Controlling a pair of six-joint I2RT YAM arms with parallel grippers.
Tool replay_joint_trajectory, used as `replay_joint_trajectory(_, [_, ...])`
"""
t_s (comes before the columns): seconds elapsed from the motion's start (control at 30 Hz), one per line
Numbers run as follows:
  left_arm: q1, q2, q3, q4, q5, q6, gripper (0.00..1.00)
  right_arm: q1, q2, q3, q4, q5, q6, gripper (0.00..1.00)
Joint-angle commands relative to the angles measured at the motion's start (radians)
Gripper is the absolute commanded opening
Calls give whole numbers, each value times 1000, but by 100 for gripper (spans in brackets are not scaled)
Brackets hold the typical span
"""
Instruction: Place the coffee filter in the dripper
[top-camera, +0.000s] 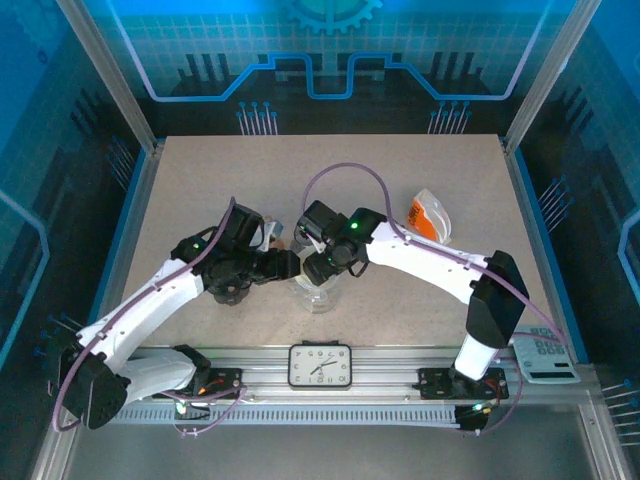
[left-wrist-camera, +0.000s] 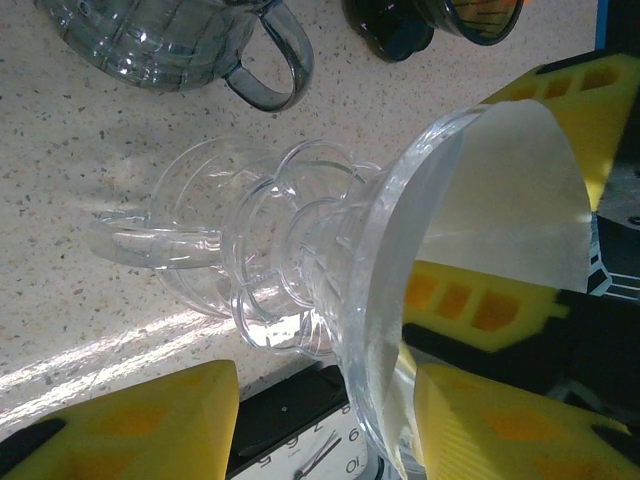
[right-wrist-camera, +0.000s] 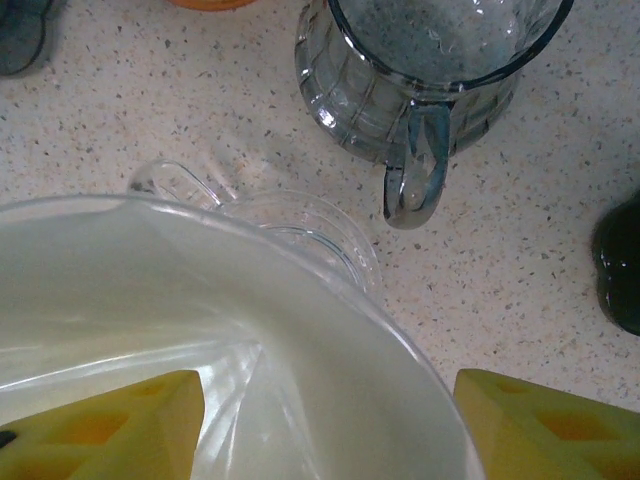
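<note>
Coffee filter (right-wrist-camera: 150, 300) lies between right gripper (right-wrist-camera: 325, 400) fingers, which are spread wide and not pinching it | filter lines the clear dripper (left-wrist-camera: 300, 260) cone, its edge poking past the rim | left gripper (left-wrist-camera: 325, 385) also wide, straddling the dripper | dripper on table (top-camera: 200, 180) | glass mug (right-wrist-camera: 420, 80) just beyond | clock (top-camera: 320, 365) at near edge

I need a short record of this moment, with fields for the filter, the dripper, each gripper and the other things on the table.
filter: paper, in the dripper, its edge past the rim
dripper: clear, standing on the table
left gripper: open, a finger on each side of the dripper
right gripper: open, over the filter
nearby: glass jug, clock
</note>
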Motion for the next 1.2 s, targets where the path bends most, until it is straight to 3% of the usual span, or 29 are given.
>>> replay_joint_trajectory(0.0, [10, -9, -14, 24, 31, -27, 51, -9, 18, -21, 18, -14, -1, 68])
replay_joint_trajectory(0.97, [12, -1, 1, 40, 88, -29, 48, -6, 43, -71, 58, -1, 21, 68])
replay_joint_trajectory(1.17, [12, -4, 6, -6, 85, 2, 35, -6, 45, -71, 60, -2, 21, 68])
